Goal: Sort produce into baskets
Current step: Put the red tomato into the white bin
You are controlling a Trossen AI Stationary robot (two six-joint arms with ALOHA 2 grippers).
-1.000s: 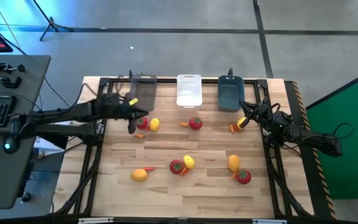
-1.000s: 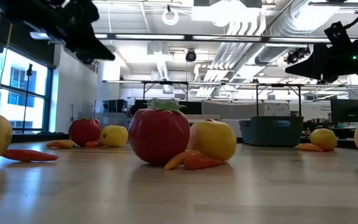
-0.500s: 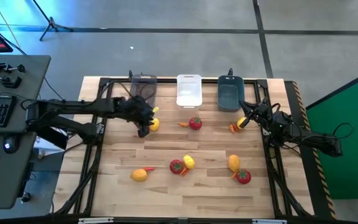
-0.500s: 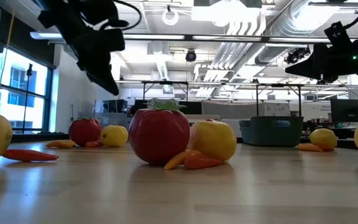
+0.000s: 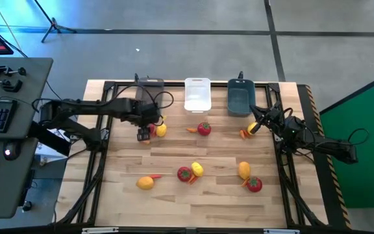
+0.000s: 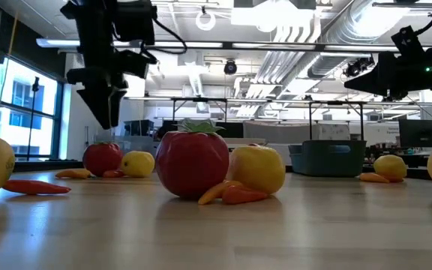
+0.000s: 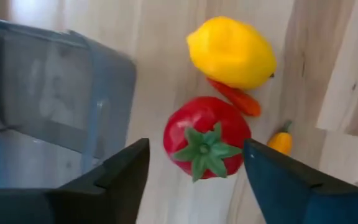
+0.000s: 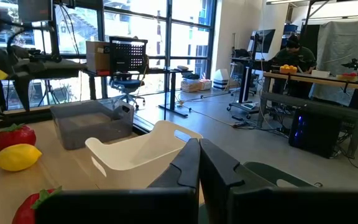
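Observation:
My left gripper [image 7: 196,163] points straight down, open, just above a red tomato [image 7: 207,137] near the grey basket [image 5: 149,91]. One finger stands on each side of the tomato without touching it. A lemon [image 7: 232,53] and a carrot piece [image 7: 238,99] lie right beside that tomato. The low view shows the gripper [image 6: 107,112] a little above the tomato [image 6: 102,157]. The white basket [image 5: 197,94] and the teal basket [image 5: 240,96] stand along the far edge. My right gripper [image 5: 252,128] hangs shut, high above the table near the teal basket.
A tomato [image 5: 204,129] and a carrot [image 5: 191,129] lie mid-table. Nearer the front edge are a tomato [image 5: 184,173], a lemon [image 5: 197,169], a lemon [image 5: 146,182], another lemon [image 5: 244,170] and a tomato [image 5: 254,184]. A carrot [image 5: 244,134] lies below my right gripper.
My left gripper has tipped from a slant to pointing straight down and has come down over the tomato beside the grey basket. None of the produce has moved.

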